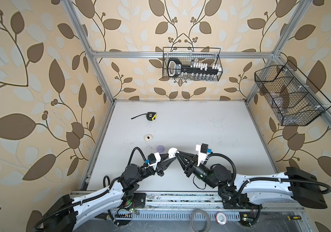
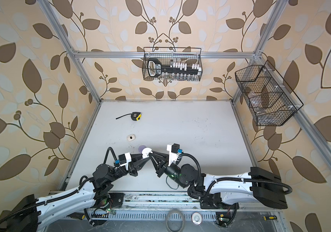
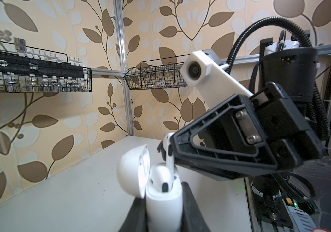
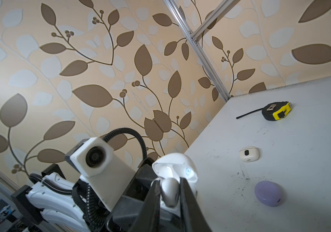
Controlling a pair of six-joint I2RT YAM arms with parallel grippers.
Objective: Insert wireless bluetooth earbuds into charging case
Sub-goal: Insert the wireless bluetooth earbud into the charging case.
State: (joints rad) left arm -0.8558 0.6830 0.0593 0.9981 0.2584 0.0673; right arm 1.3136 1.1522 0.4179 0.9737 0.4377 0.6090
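1. The earbud [image 3: 169, 158] shows only in the wrist views; in both top views it cannot be made out among the tool tips.
2. Its stem end is hidden inside the white case [image 3: 163, 202], whose lower body is covered by the left tool's fingers. A rounded white shape in the case beside the stem may be another earbud; hard to tell.
3. In a top view the lilac case [image 2: 141, 148] sits partly behind the white case's lid.
4. Left tool [image 1: 171, 157]: narrow, clamped on the white case's body.
5. Right tool [image 4: 169, 183]: narrow, its 2 fingers touching either side of the earbud's head.
6. The earbud's long axis is near upright: head up, stem pointing down into the case's open mouth. The lid leans open toward 12 o'clock.
7. On the tabletop [image 1: 200, 130], the lilac case lies at 9 o'clock of the white case, the cream case [image 1: 148, 137] at 10 o'clock, and the tape measure [image 1: 152, 116] at 11 o'clock, farther off.
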